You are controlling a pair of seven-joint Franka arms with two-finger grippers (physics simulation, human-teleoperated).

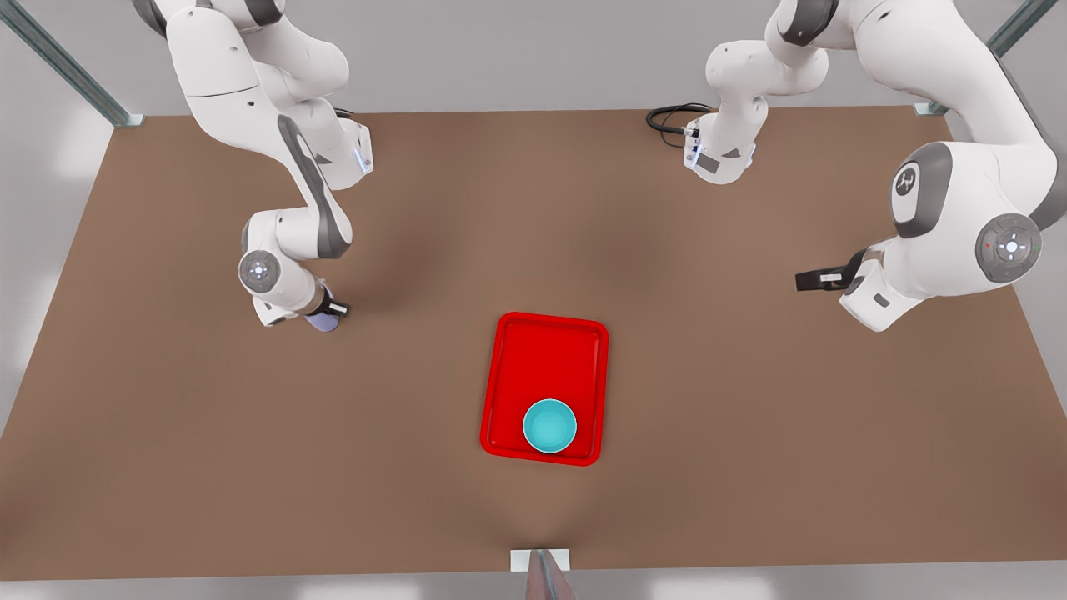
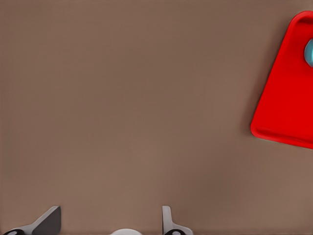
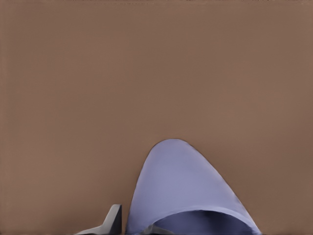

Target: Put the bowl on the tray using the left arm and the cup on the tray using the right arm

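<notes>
Soft, even light is falling from above on the brown table (image 1: pixel 750 433). The arms are casting faint, diffuse shadows on it. No glare is showing, and the wrist views are looking slightly smeared.

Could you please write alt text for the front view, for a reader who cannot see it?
A small round turquoise bowl sits at the near end of a bright red rectangular tray on a brown table. At the front view's left, the right gripper holds a pale lavender cup; at its right, the left gripper hangs open and empty.
</notes>
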